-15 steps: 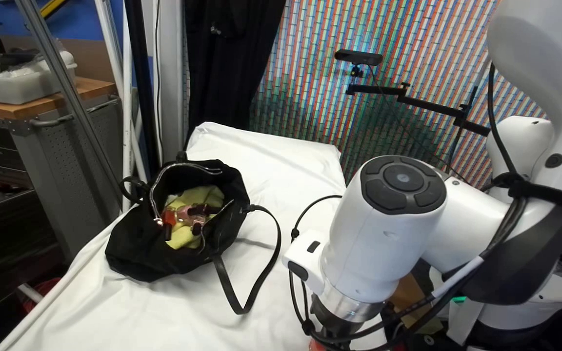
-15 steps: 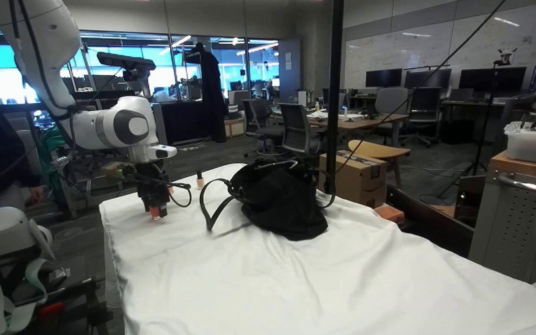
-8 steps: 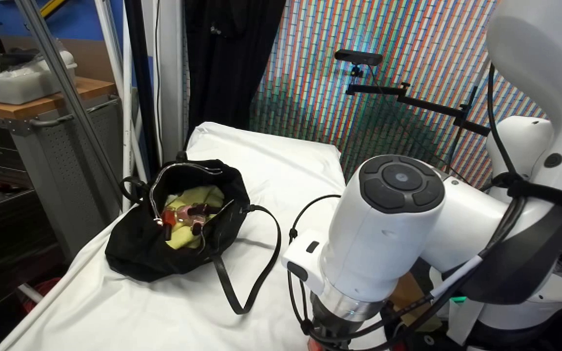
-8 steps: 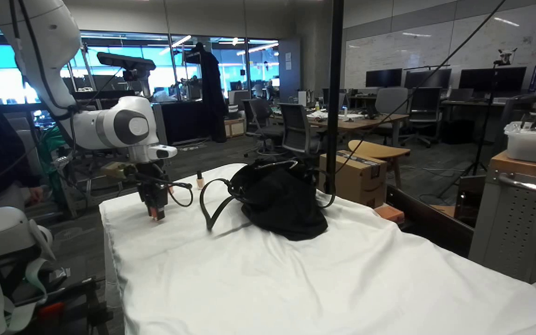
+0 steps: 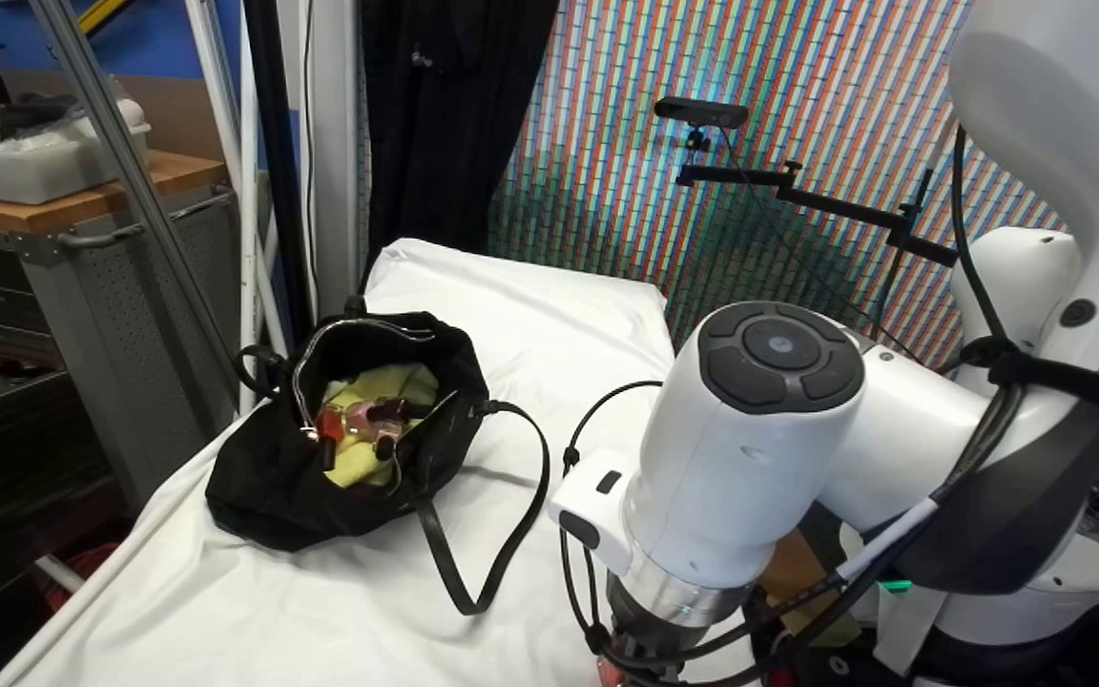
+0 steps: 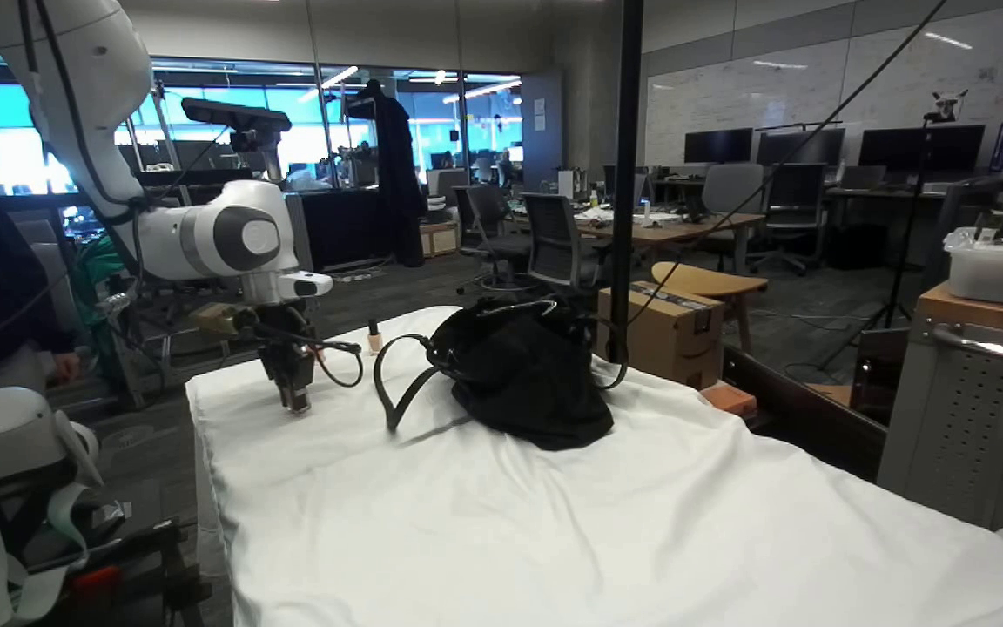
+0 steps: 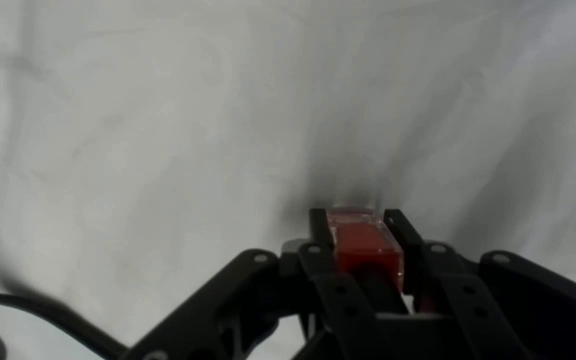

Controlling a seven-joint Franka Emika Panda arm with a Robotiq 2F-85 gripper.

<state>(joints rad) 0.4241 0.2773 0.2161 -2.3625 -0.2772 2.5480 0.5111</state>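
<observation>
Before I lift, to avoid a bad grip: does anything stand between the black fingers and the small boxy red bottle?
Nothing visible: in the wrist view, the black fingers flank the small boxy red bottle, apparently touching both sides. The thin black cable curves off to one side.

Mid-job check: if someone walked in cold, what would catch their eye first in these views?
Probably the open black bag on the white-draped table, with a yellow cloth and small bottles inside. Next, in the wrist view, the red bottle gripped by the tool. In an exterior view, multicoloured stripes stand out behind the table.
</observation>
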